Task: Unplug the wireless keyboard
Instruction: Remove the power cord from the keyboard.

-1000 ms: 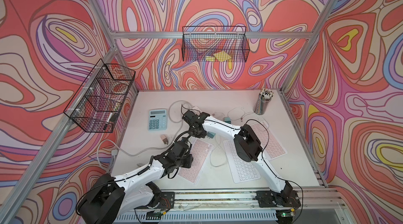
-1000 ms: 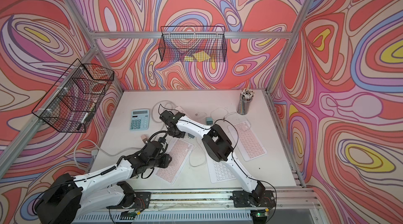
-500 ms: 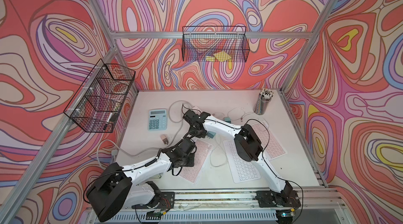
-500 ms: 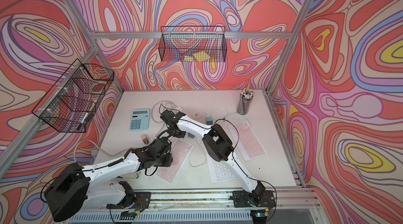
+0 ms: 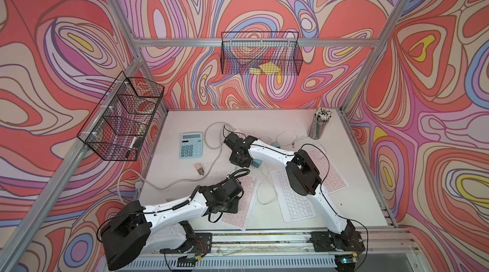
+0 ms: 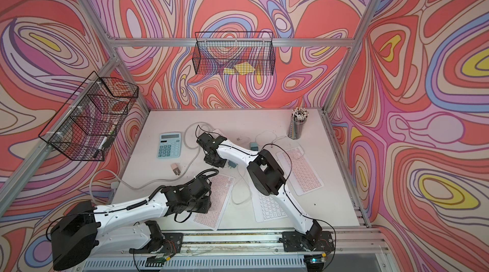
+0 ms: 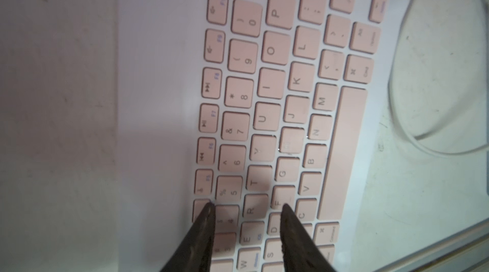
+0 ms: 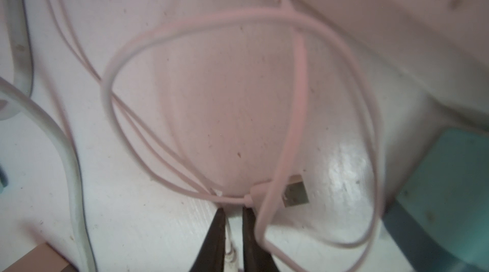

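Observation:
A pink-keyed keyboard [image 5: 247, 195] [image 7: 267, 114] lies at the front left of the table in both top views. My left gripper [image 7: 248, 205] hovers just over its keys, near the R and F, open with nothing between the fingers. It shows from above as a black wrist [image 5: 225, 199]. My right gripper [image 8: 234, 209] [image 5: 239, 160] points down at the table behind the keyboard. It is slightly open around a thin whitish cable end [image 8: 229, 246]. A pink cable [image 8: 185, 27] loops in front of it, and its metal USB plug [image 8: 295, 191] lies loose on the table.
A white keyboard [image 5: 296, 201] and a second pink one [image 5: 332, 175] lie to the right. A blue calculator [image 5: 191, 145], a small pink plug, a thick grey cord [image 5: 211, 159], a teal adapter [image 8: 447, 188] and a pencil cup [image 5: 318, 125] stand around. Wire baskets [image 5: 260, 56] hang on the walls.
The left arm has shifted its pose a little while its gripper stays over the left pink keyboard. The right gripper has kept its place and its slight opening.

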